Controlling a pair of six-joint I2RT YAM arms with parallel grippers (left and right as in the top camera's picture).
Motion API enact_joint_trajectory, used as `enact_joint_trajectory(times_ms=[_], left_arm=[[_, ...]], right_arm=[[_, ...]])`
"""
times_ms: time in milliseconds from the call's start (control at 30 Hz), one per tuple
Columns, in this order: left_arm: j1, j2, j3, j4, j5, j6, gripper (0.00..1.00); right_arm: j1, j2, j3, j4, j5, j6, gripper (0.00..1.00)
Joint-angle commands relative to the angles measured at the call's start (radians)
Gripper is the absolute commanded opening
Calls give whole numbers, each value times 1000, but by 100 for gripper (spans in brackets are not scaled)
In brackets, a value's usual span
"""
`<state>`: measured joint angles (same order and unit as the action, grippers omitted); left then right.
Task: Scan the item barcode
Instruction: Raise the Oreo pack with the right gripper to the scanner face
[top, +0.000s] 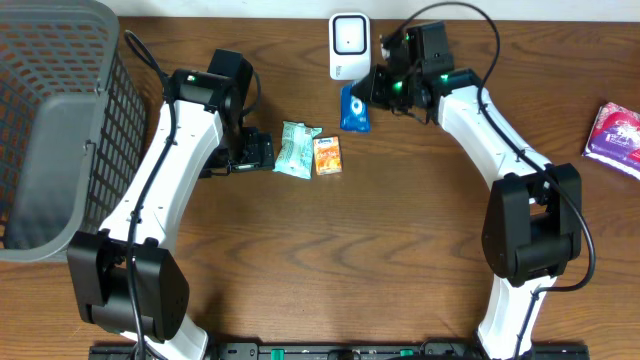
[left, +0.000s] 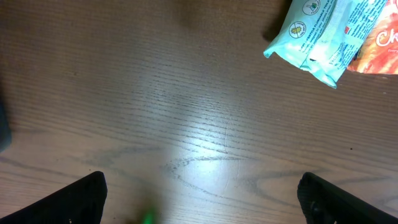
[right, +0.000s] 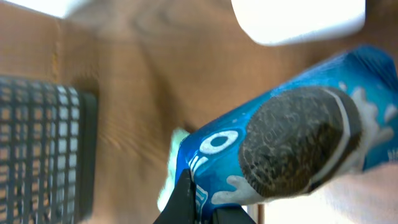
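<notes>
One blue cookie packet (right: 280, 149) sits clamped in the right hand (right: 204, 202).

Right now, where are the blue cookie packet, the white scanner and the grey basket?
blue cookie packet (right: 292, 143): right wrist view, on the printed cookie.
white scanner (top: 347, 45): overhead view, middle of its face.
grey basket (top: 60, 50): overhead view, on its mesh wall.

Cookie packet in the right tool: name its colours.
Cookie packet: blue, white lettering, dark cookie picture. Clearest in the right wrist view.
</notes>
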<state>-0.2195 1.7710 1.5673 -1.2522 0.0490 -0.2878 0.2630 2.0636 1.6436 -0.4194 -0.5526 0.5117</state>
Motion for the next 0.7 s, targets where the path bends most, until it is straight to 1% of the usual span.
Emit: enact_joint_trajectory(times_ms=[0, 67, 133, 233, 400, 500, 667], left_arm=[[0, -6, 7, -3, -9, 3, 98], [0, -6, 7, -3, -10, 3, 98], [0, -6, 7, -3, -9, 3, 98], [0, -6, 7, -3, -9, 3, 98], [0, -6, 7, -3, -9, 3, 98], [0, -6, 7, -3, -9, 3, 98], [0, -6, 7, -3, -9, 3, 98]], right_arm=[[8, -10, 37, 124, 131, 33, 1], [14, -10, 37, 207, 201, 53, 1], [16, -8, 37, 289, 231, 59, 1], [18, -3, 37, 354, 264, 87, 1], [45, 64, 37, 499, 242, 101, 1], [51, 127, 38, 601, 168, 109, 1], [51, 180, 39, 636, 143, 109, 1]])
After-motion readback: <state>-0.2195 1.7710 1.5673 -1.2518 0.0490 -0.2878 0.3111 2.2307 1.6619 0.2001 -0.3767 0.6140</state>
